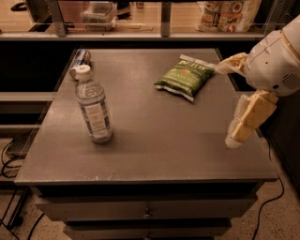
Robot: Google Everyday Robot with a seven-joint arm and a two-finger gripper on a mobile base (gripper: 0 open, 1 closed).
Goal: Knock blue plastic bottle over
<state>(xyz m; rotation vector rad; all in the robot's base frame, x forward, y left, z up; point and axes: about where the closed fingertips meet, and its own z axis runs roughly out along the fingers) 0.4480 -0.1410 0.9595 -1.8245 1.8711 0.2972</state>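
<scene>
The blue plastic bottle is clear and ribbed, with a white cap and a white-and-blue label. It stands upright on the left part of the grey table. My gripper hangs over the table's right side, far to the right of the bottle and apart from it. It is open and empty: one cream finger points left toward the chip bag, the other points down toward the table top.
A green chip bag lies at the back right, just left of my upper finger. A small blue-and-silver can lies on its side behind the bottle. Shelves with goods run behind the table. Cables lie on the floor at left.
</scene>
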